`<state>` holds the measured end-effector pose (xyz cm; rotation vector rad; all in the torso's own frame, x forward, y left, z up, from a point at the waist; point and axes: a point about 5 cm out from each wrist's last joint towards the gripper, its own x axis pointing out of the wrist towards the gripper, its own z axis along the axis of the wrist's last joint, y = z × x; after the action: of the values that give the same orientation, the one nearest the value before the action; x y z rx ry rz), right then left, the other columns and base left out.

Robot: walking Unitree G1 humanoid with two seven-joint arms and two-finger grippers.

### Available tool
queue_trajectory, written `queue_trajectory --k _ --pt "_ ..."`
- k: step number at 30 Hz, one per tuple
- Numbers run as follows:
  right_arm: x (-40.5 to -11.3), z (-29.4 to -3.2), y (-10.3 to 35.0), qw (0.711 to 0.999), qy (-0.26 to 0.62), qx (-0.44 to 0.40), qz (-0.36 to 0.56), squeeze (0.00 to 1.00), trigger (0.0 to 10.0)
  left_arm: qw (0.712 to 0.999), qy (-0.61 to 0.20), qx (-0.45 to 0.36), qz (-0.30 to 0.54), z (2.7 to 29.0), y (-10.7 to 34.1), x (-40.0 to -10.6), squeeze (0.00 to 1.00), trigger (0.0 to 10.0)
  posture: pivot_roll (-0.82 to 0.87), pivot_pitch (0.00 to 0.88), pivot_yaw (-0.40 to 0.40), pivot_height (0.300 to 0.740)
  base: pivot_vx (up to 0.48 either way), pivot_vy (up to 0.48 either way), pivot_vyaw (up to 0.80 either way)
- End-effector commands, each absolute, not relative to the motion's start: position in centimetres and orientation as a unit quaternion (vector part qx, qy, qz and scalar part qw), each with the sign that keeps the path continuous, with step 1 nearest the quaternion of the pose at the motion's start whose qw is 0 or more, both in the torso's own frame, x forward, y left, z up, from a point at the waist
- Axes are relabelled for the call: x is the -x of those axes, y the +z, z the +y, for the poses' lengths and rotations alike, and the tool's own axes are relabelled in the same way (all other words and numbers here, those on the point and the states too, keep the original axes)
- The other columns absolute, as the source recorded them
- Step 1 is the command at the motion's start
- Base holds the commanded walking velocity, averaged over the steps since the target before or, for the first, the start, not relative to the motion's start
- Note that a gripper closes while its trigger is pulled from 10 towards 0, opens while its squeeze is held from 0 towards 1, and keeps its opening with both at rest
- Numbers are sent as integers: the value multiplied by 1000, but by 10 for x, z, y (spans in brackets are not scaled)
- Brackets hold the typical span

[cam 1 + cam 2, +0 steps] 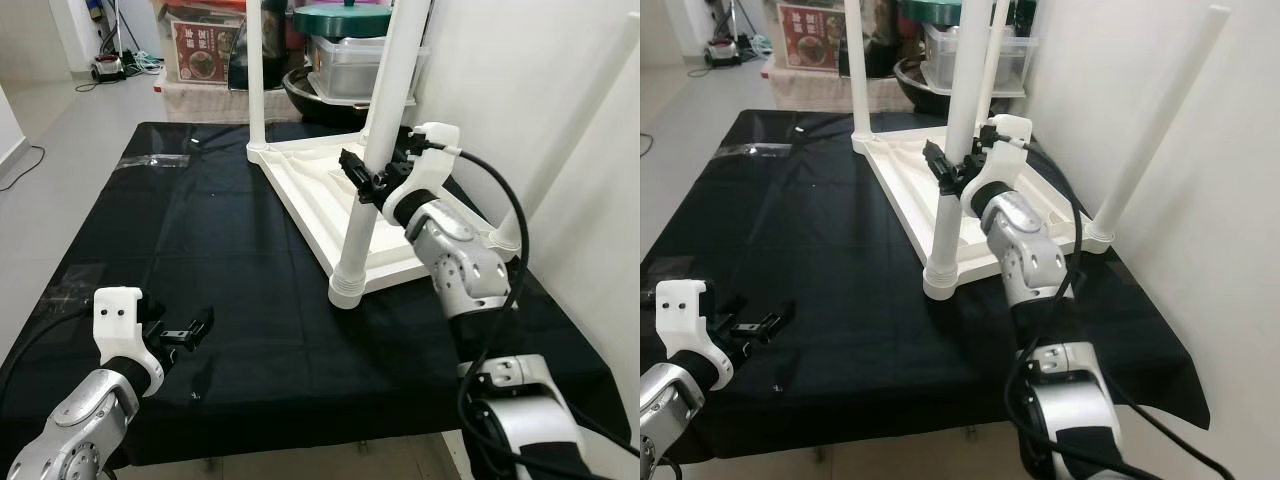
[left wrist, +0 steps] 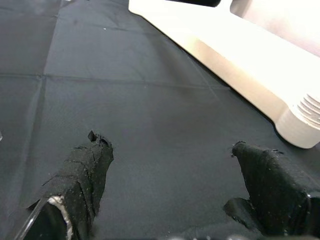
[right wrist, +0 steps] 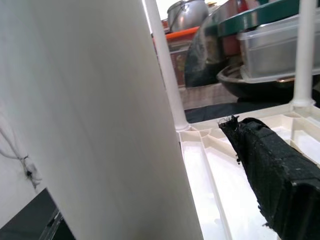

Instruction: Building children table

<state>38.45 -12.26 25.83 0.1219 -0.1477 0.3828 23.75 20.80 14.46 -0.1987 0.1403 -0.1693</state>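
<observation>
Left gripper (image 1: 187, 330): jaws apart, holding nothing, over bare black table (image 1: 200, 230) near its front edge. Right gripper (image 1: 365, 175): jaws open around the near leg (image 1: 375, 170) of the upturned white children table (image 1: 320, 190) beyond. Red box (image 1: 203, 48) behind; lettering unreadable.

An upturned white plastic tabletop (image 1: 902, 185) lies on a black cloth (image 1: 830, 260), 4 white round legs standing up. The right gripper (image 1: 946, 172) is open around the nearest leg (image 1: 958, 150). The left gripper (image 1: 758, 326) hovers spread above the cloth.
</observation>
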Motion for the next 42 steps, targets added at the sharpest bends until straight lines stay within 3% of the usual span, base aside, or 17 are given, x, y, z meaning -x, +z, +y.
queue_trajectory --k 1,7,21,26,27,28,29,32,42 --pt "-387 -131 261 978 182 -71 -73 0 10000 989 -87 93 74 206 142 -237 0 10000 108 0 -91 740 0 0 0" --pt "-390 -132 261 961 253 -100 -47 0 10000 989 -90 92 76 206 142 -237 0 10000 108 0 -90 740 0 0 0" --pt "-395 -143 259 926 369 -64 -47 0 10000 989 -91 89 77 206 142 -236 0 10000 123 0 -96 740 0 0 0" --pt "-399 -154 257 923 383 -13 -44 0 10000 989 -92 87 77 206 142 -236 0 10000 126 0 -98 740 0 0 0" --pt "-400 -157 257 923 382 -13 -45 0 8039 989 -92 87 77 206 142 -236 0 10000 127 0 -99 740 0 0 0" --pt "-401 -158 257 924 380 -14 -44 0 7412 989 -92 87 77 206 142 -236 0 10000 127 0 -99 740 0 0 0" --pt "-401 -158 257 924 380 -14 -44 0 7412 989 -92 87 77 206 142 -236 0 10000 127 0 -99 740 0 0 0" --pt "-402 -163 257 925 376 -19 -47 0 0 989 -93 86 76 205 142 -236 0 10000 132 0 -104 740 0 0 0" --pt "-400 -166 250 915 399 -20 -50 0 0 989 -96 85 77 204 142 -235 0 10000 130 0 -102 740 0 0 0"
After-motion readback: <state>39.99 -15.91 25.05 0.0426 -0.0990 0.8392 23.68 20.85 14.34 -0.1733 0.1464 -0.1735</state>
